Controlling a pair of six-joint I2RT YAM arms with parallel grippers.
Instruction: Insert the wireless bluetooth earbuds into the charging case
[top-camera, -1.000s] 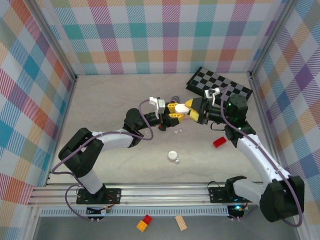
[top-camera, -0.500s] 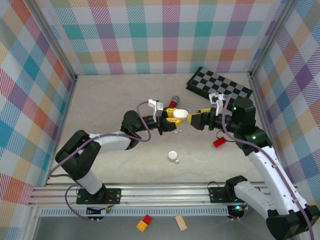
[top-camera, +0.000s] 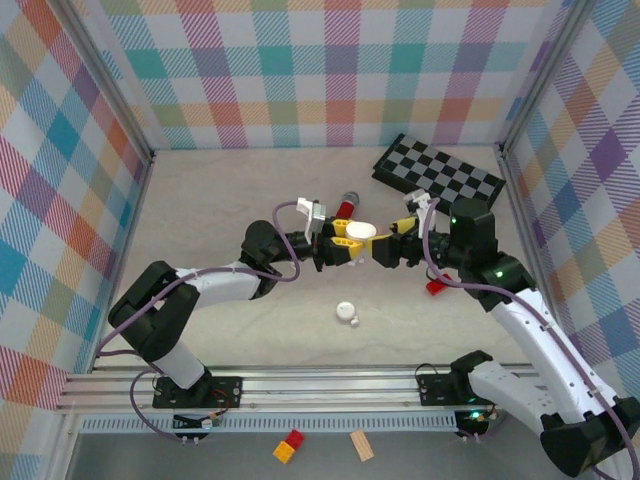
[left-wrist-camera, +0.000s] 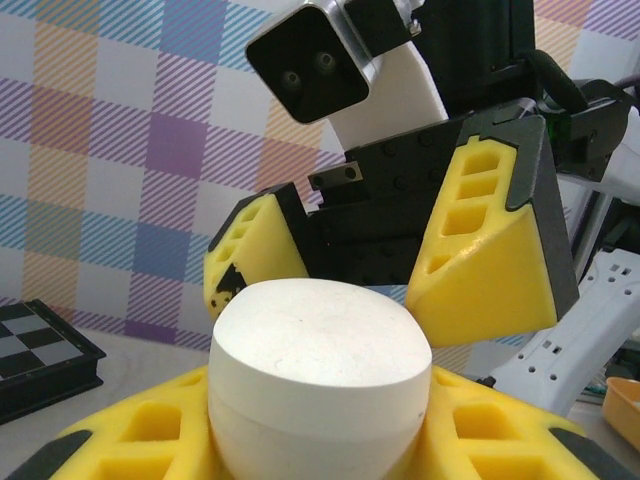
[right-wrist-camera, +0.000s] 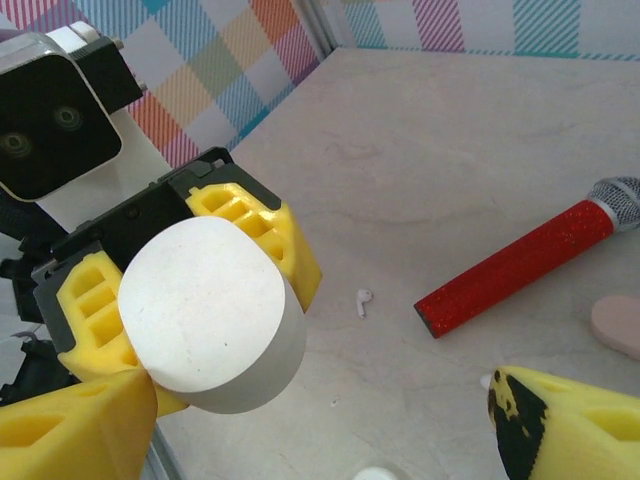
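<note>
My left gripper (top-camera: 348, 238) is shut on a closed white charging case (top-camera: 362, 229), raised above the table. From the left wrist the case (left-wrist-camera: 318, 375) sits between the yellow fingers (left-wrist-camera: 130, 440), a seam running round it. My right gripper (top-camera: 384, 250) faces it, open, with its fingers (left-wrist-camera: 490, 255) spread just beyond the case. In the right wrist view the case (right-wrist-camera: 208, 315) lies close to that gripper's (right-wrist-camera: 320, 440) left finger (right-wrist-camera: 70, 430). One white earbud (right-wrist-camera: 362, 300) lies on the table below.
A red microphone (right-wrist-camera: 520, 265) lies near the earbud, and a pinkish pebble shape (right-wrist-camera: 615, 325) sits at the right edge. A second white case (top-camera: 346, 312) rests mid-table, a red block (top-camera: 437, 286) lies under the right arm, and a checkerboard (top-camera: 440, 175) lies at the back right.
The right gripper opened a little wider and moved slightly lower. The left gripper kept hold of the case and shifted slightly down in the top view.
</note>
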